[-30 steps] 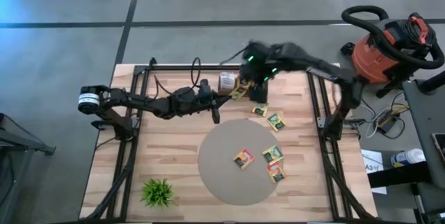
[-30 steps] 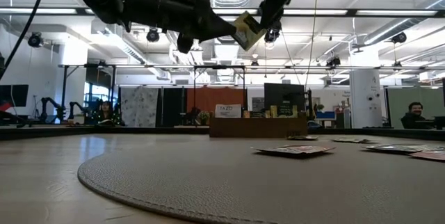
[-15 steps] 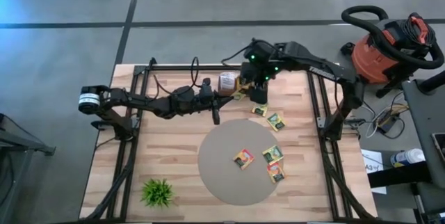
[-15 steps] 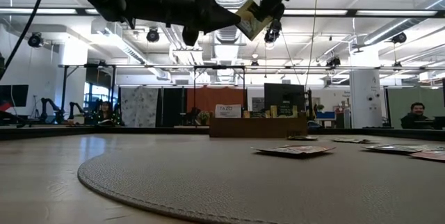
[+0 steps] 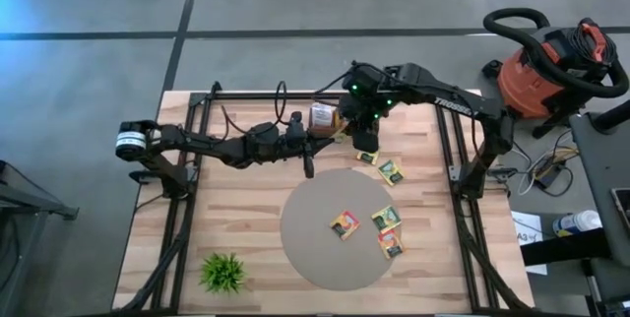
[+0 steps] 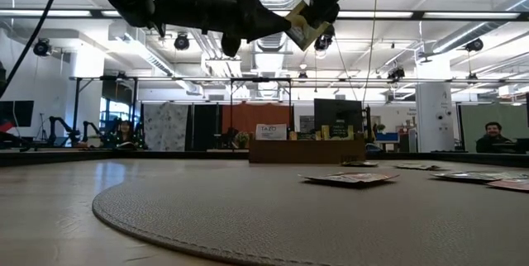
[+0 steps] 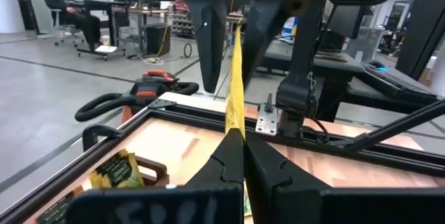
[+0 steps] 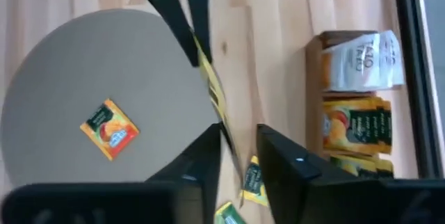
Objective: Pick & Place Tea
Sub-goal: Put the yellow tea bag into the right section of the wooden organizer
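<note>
One yellow-green tea sachet [image 6: 303, 25] hangs in the air between my two grippers, above the table's far middle; it shows edge-on in the left wrist view [image 7: 236, 78]. My left gripper [image 7: 243, 156] is shut on it and reaches in from the table's left [image 5: 330, 138]. My right gripper [image 8: 240, 156] is open, and its fingers [image 7: 208, 36] stand on either side of the sachet's other end. Three more sachets [image 5: 345, 223] lie flat on the round grey mat [image 5: 305, 248], and two [image 5: 391, 170] lie on the wood beside it. My left gripper pinches one end of the sachet [image 7: 233, 128] between its two fingers, coming roughly level from the table's left. The sachet sticks out past the fingertips on edge, tilted, clear of the table. Its far end reaches in between my right gripper's fingers.
A cardboard tea box [image 5: 322, 115] with upright sachets [image 8: 354, 123] stands at the far middle of the table. A small green plant [image 5: 223, 271] sits at the near left. Black frame rails [image 5: 187, 209] run along both sides. People sit in the room beyond.
My right gripper has begun to close around the sachet's far end. My left gripper has barely moved, keeping hold of the sachet. The sachet has stayed tilted and clear of the table.
</note>
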`<state>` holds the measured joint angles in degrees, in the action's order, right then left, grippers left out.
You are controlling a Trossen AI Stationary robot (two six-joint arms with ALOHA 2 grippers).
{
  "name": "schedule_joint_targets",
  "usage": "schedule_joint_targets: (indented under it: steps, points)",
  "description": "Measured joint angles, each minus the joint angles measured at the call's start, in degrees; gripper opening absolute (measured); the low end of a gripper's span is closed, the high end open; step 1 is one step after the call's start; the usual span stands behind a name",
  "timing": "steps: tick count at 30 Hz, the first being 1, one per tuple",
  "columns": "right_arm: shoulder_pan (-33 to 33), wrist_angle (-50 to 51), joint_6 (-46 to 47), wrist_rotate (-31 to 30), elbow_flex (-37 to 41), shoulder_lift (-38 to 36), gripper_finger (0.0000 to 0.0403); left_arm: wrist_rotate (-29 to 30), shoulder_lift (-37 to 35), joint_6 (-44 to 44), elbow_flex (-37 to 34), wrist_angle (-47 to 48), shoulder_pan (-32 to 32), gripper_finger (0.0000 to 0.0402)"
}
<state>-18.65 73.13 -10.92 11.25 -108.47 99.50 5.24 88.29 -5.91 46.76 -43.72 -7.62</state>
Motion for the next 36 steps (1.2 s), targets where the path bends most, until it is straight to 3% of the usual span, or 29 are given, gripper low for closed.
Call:
schedule_joint_targets:
  steps: [7,14,27,32,36]
  points:
    - [-0.1,0.2,-1.4,-1.6,0.0,0.0,0.0012,0.2,-0.1,-2.1,0.0,4.5,0.0,0.001]
    - [-0.2,0.2,-0.5,-2.4,0.0,0.0,0.0008,0.4,1.2,-3.0,-0.2,7.6,0.0,0.0037]
    - [-0.5,0.5,0.4,-2.5,0.0,0.0,0.0008,2.3,1.7,-2.8,-0.2,6.9,-0.2,0.0035]
    - [-1.6,2.1,2.0,-1.5,2.3,0.0,0.0008,2.3,1.7,-3.8,-0.2,13.2,-0.3,0.0035]
    - [-1.8,1.1,5.3,1.4,9.1,0.0,0.0008,0.5,3.1,-12.1,-0.5,20.1,-0.3,0.0035]
